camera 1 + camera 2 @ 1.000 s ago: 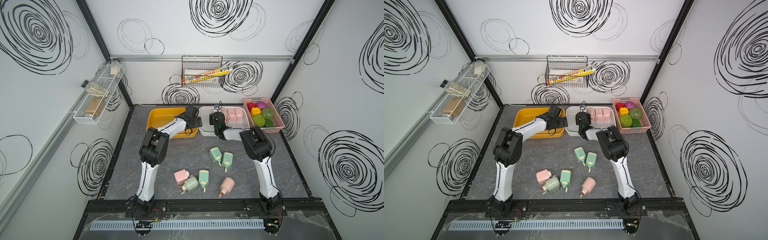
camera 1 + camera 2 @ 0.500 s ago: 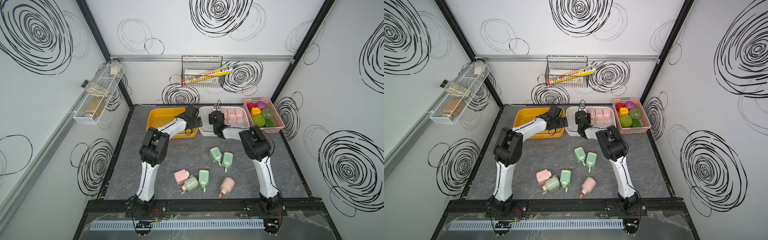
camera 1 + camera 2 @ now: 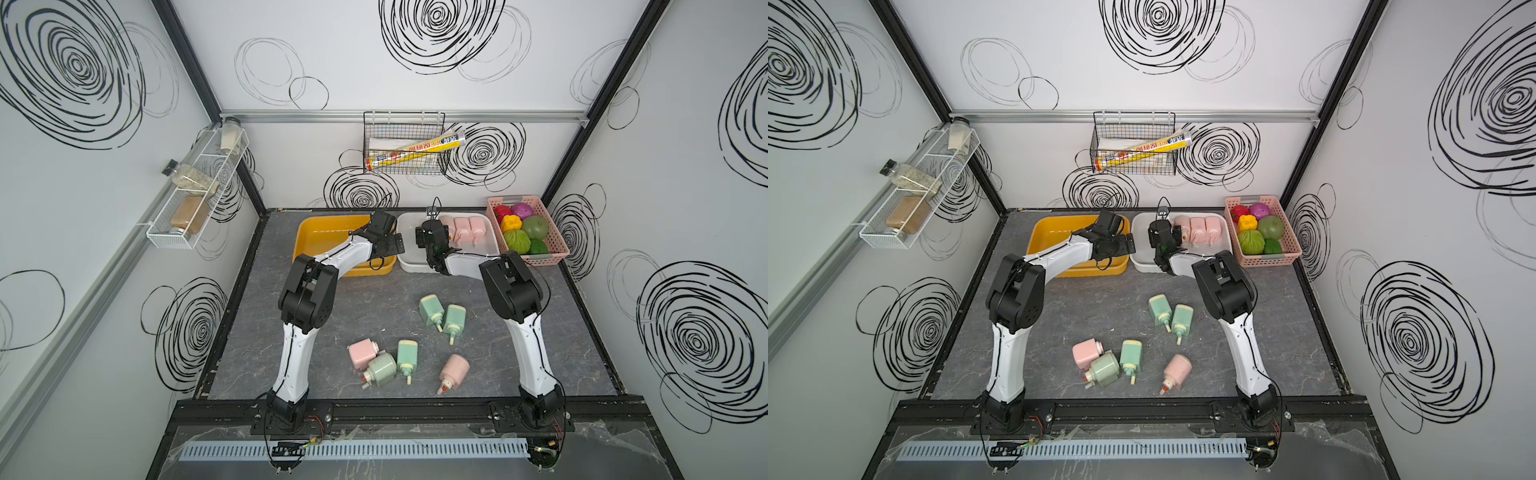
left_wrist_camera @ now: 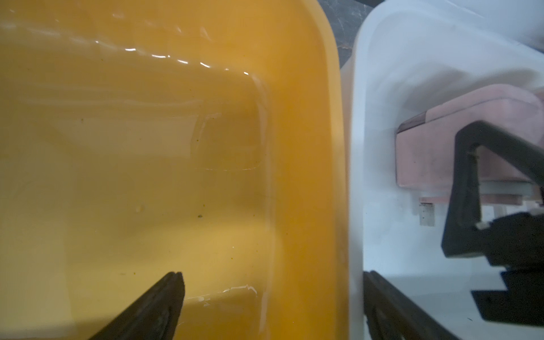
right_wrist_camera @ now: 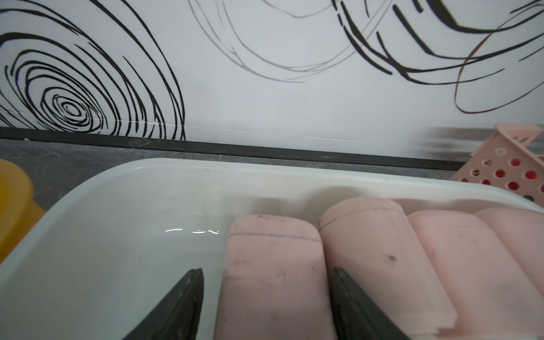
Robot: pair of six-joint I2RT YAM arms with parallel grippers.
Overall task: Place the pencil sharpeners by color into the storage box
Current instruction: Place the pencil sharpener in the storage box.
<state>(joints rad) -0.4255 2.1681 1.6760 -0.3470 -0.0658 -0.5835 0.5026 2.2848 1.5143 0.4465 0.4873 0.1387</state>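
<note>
Release step: right gripper (image 5: 266,270), jaws spread and seemingly clear, straddles a pink sharpener (image 5: 273,250) in the white box (image 5: 176,166); next, fetch another at six o'clock.

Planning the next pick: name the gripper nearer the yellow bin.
Left. The left gripper straddles the edge between the yellow bin and the white bin, jaws open. The right gripper is over the white bin, jaws open around a pink sharpener.

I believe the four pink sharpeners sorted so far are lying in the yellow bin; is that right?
Not quite. The four pink sharpeners lie side by side in the white bin, not the yellow bin. The right wrist view shows this plainly.
</note>
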